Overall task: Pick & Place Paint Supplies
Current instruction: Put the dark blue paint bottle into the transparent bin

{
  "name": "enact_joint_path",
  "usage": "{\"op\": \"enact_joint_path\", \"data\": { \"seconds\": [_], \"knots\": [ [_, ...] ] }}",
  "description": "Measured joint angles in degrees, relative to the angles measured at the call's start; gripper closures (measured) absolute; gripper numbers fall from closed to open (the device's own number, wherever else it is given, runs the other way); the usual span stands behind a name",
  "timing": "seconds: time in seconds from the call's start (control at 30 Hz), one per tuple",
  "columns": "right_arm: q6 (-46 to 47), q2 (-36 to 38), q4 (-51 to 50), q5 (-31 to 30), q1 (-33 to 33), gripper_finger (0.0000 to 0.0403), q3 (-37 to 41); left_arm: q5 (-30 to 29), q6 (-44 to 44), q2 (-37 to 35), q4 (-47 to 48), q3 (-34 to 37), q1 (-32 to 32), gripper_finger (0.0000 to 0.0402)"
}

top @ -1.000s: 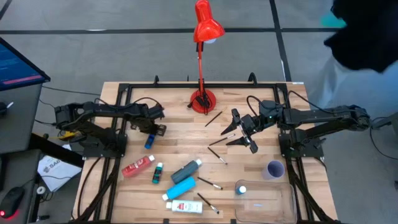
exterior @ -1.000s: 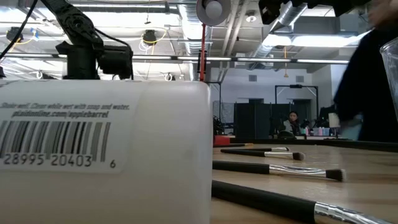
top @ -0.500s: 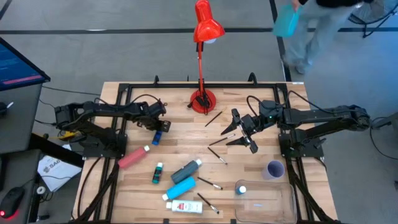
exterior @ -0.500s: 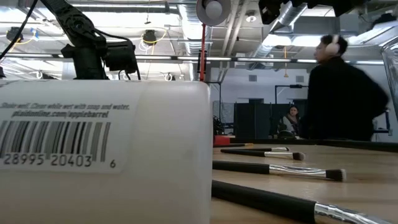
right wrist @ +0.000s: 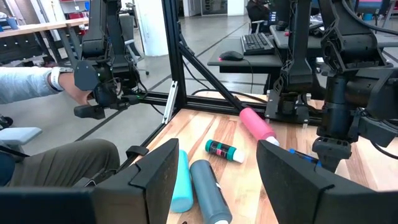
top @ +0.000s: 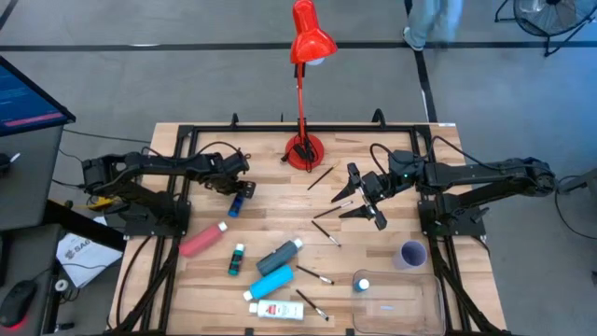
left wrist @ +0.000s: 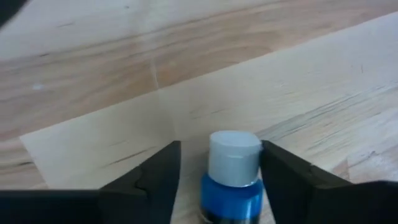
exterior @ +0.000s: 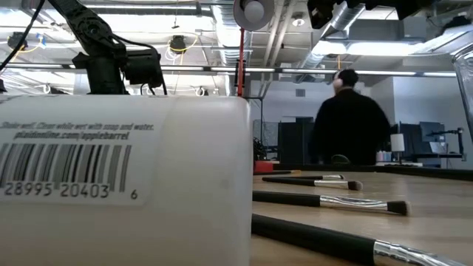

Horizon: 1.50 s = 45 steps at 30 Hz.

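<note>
White bottle (exterior: 122, 185) up close on the desk (top: 373, 271): barcode "28995 20403 6", "clean while wet with soap and water". Left gripper (left wrist: 217, 180) released, straddling blue bottle (left wrist: 233, 177). Right gripper (top: 366, 203) spread, empty.

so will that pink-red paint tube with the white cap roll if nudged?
Probably. The pink-red paint tube is round-bodied and lies flat on the bare wooden table, apart from everything else, so a sideways push likely rolls it. Its smooth plastic may slip in the fingers.

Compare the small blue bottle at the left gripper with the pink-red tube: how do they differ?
The small blue bottle is short, sitting between the left gripper's open fingers. The pink-red tube is longer and fatter, lying free nearer the table's front-left. Both lie on their sides and are white-capped.
</note>
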<state>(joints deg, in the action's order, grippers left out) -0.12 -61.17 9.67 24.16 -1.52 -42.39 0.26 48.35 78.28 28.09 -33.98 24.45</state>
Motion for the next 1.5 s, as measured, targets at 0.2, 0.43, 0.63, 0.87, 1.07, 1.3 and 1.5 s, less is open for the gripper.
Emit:
{"op": "enact_joint_path", "data": {
  "seconds": [0.2, 0.43, 0.63, 0.87, 1.07, 1.3, 1.5],
  "knots": [
    [0.09, 0.00, -0.02, 0.00, 0.00, 0.0194, 0.00, 5.14, -2.79, 0.00, 0.63, 0.00, 0.00, 0.0185],
    [0.10, 0.00, -0.04, 0.00, 0.00, 0.0194, 0.00, 8.41, -2.97, 0.00, 5.36, 0.00, -2.07, 0.0188],
    [0.09, 0.00, -0.06, 0.00, 0.00, 0.0194, 0.00, 8.72, -1.53, 0.00, 6.86, 0.00, -5.32, 0.0189],
    [0.13, 0.00, -0.07, 0.00, 0.00, 0.0194, 0.00, 9.27, -0.97, 0.00, 8.03, 0.00, -5.77, 0.0189],
    [0.13, 0.00, -0.07, 0.00, 0.00, 0.0194, 0.00, 10.19, -1.20, 0.00, 13.09, 0.00, -5.77, 0.0189],
    [0.13, 0.00, -0.09, 0.00, -0.01, 0.0194, 0.00, 10.11, -1.92, 0.00, 12.88, 0.00, -5.77, 0.0189],
    [0.13, 0.00, -0.09, -0.02, -0.02, 0.0194, 0.00, 10.01, -3.04, 0.00, 12.76, 0.00, -6.47, 0.0196]
  ]
}}
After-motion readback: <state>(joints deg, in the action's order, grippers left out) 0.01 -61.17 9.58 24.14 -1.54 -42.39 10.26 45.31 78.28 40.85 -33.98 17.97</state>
